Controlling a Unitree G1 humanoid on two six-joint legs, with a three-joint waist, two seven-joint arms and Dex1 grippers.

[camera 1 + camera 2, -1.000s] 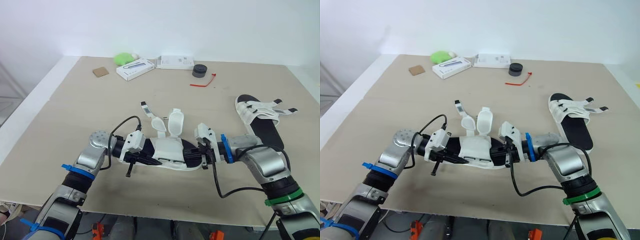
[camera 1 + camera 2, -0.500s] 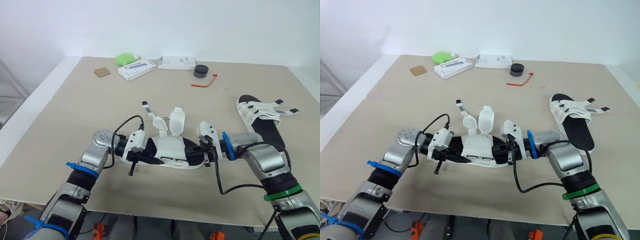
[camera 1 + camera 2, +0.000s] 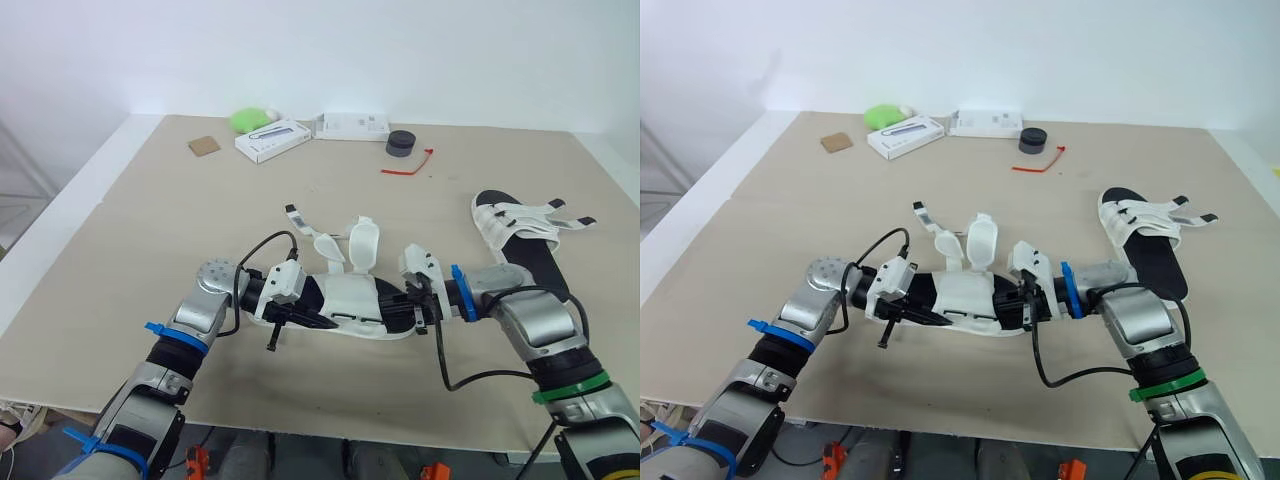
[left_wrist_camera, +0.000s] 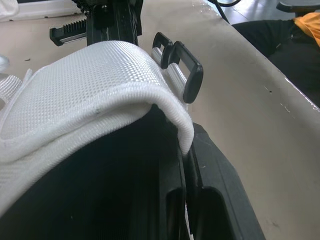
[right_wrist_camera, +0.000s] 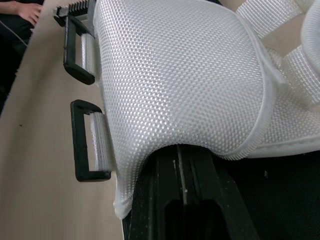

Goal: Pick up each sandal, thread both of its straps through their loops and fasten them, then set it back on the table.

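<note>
Here, at the table's (image 3: 150, 220) near middle, the left gripper (image 3: 298, 312) clamps a sandal's (image 3: 352, 298) left end, its white straps (image 3: 362, 243) standing loose; the right gripper (image 3: 413, 304) clamps its right end. The second sandal (image 3: 520, 238) lies farther right.

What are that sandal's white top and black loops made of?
On the sandal, the top looks like woven synthetic fabric, matte; a fine grid weave shows. The loops are probably hard plastic, smooth and slightly glossy; coated metal can't be ruled out.

The white sandal (image 3: 350, 296) has a coarse woven cloth upper and matt black plastic loops (image 5: 75, 142); the beige table (image 3: 180, 210) looks smooth, matt.
</note>
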